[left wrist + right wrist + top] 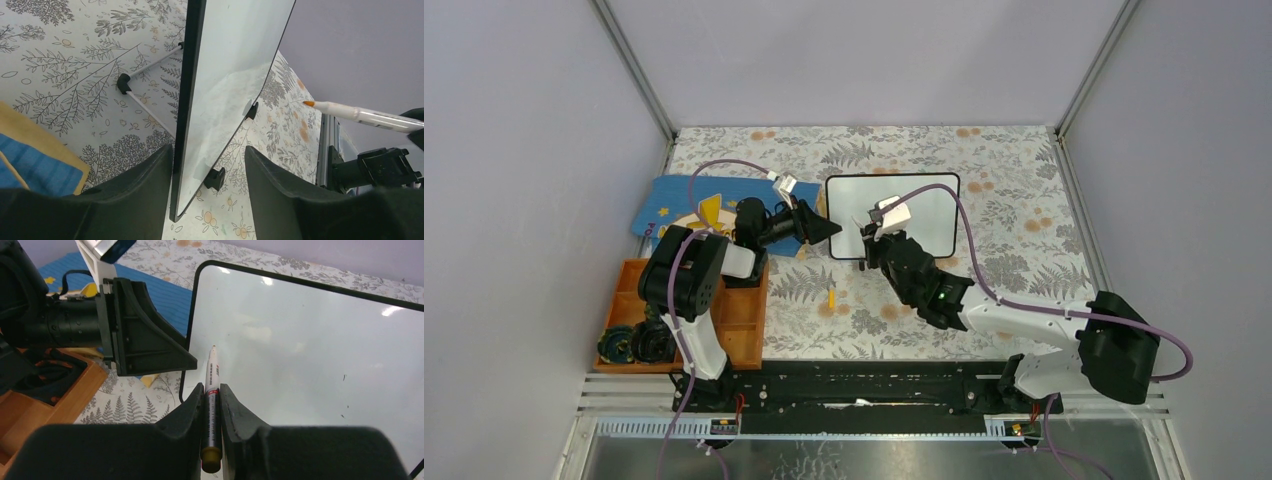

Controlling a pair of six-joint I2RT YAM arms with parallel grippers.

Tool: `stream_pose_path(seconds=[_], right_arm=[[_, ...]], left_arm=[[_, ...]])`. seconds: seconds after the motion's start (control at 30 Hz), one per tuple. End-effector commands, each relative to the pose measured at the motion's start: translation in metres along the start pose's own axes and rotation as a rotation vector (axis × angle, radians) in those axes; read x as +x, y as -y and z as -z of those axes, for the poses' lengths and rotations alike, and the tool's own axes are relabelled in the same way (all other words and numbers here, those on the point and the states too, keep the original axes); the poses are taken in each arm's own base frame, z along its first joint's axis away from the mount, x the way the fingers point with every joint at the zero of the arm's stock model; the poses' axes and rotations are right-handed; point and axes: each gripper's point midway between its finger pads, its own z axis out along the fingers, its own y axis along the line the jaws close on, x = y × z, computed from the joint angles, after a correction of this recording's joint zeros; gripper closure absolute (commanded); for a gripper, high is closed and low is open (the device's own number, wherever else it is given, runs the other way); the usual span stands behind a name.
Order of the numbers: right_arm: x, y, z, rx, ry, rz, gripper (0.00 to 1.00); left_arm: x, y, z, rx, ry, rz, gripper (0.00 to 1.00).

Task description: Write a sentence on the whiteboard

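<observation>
Whiteboard [929, 215] standing on its feet mid floral table [1024, 290], just right of blue book [674, 205]. Left gripper [209, 155] straddling board's left edge, jaws apart. Right gripper [212, 395] clamped on marker [211, 370], tip toward board face, contact unclear.

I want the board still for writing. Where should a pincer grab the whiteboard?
Probably its left edge, from the left, one finger in front, one behind. The whiteboard stands propped up, so that thin black-framed edge sticks out free; the open left pincer straddles it. That leaves the face clear for the marker in the right pincer.
</observation>
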Motion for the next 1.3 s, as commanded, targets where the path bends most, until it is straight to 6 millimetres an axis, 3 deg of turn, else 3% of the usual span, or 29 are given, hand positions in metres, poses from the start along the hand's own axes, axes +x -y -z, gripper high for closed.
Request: stream_pose_path(seconds=[0.0, 0.67, 1.27], right_arm=[[-0.046, -0.010, -0.006, -0.007, 0.122, -0.061, 1.00], [-0.041, -0.016, -0.016, -0.015, 0.125, -0.040, 1.00], [-0.043, -0.012, -0.037, 0.025, 0.156, -0.048, 1.00]], left_arm=[[0.004, -0.009, 0.000, -0.021, 0.007, -0.028, 0.41], [0.014, -0.022, 0.001, -0.063, 0.003, -0.030, 0.65], [0.016, -0.025, 0.002, -0.078, 0.004, -0.036, 0.76]])
